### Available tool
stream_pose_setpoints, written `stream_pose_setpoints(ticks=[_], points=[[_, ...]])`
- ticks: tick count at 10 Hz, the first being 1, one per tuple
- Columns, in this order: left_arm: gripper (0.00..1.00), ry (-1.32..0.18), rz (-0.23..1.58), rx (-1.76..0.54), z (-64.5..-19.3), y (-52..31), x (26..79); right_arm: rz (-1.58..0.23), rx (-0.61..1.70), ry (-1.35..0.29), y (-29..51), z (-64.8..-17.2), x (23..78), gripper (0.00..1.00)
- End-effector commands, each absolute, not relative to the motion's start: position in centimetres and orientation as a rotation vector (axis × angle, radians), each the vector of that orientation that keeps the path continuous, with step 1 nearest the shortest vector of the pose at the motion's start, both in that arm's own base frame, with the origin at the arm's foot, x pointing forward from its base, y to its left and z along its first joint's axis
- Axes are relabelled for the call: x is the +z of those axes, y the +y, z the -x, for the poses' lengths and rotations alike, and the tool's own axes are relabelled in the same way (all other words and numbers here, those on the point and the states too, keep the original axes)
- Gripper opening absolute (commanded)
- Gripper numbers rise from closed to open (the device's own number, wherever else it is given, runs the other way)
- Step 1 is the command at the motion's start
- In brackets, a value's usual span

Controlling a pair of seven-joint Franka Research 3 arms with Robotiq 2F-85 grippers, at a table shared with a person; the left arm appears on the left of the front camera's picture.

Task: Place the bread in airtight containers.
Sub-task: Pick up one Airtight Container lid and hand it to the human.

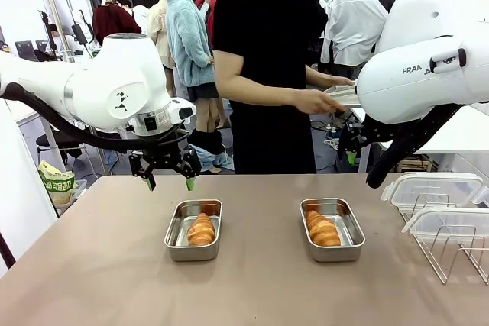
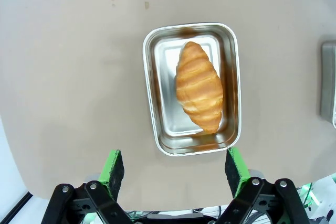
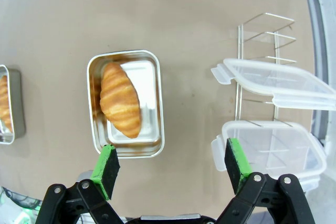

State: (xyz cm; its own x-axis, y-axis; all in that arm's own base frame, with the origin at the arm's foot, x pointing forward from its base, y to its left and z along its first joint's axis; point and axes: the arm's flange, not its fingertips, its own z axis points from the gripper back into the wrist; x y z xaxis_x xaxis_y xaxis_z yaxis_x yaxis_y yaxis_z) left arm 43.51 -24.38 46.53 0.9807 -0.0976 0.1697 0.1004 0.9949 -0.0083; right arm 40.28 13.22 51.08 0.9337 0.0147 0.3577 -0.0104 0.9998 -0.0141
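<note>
The left croissant [image 1: 202, 230] lies in the left tub [image 1: 174, 239], the right croissant [image 1: 323, 229] in the right tub [image 1: 354, 231]. The left gripper [image 2: 176, 163] and the right gripper [image 3: 170, 163] hover wide open and empty. The lids [image 1: 432, 187] wait on the rack [image 1: 451, 261] at 3 o'clock, probably for closing.

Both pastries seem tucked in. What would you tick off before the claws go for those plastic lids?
1. Left croissant inside left tub: ok.
2. Right croissant inside right tub: ok.
3. Left claw open, empty: ok.
4. Right claw open, empty: ok.
5. Tubs sealed: not ok; far lid and near lid sit on the wire rack.
6. Person's hand clear of the tubs: ok.
</note>
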Motion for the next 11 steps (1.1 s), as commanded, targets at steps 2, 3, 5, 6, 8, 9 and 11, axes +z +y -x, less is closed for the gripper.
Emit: stream_pose_setpoints(ticks=[2,3,5,6,8,9,11], points=[[1.00,-0.168,0.017,-0.096,-43.54,-24.40,46.46,0.013,0.003,-0.369,13.35,-40.26,51.05,1.00],[1.00,-0.168,0.017,-0.096,-43.54,-24.40,46.46,0.013,0.003,-0.369,13.35,-40.26,51.05,1.00],[1.00,-0.168,0.017,-0.096,-43.54,-24.40,46.46,0.013,0.003,-0.369,13.35,-40.26,51.05,1.00],[1.00,-0.168,0.017,-0.096,-43.54,-24.40,46.46,0.013,0.003,-0.369,13.35,-40.26,51.05,1.00],[1.00,-0.168,0.017,-0.096,-43.54,-24.40,46.46,0.013,0.003,-0.369,13.35,-40.26,51.05,1.00],[1.00,-0.168,0.017,-0.096,-43.54,-24.40,46.46,0.013,0.003,-0.369,13.35,-40.26,51.05,1.00],[1.00,-0.168,0.017,-0.096,-43.54,-24.40,46.46,0.013,0.003,-0.369,13.35,-40.26,51.05,1.00]])
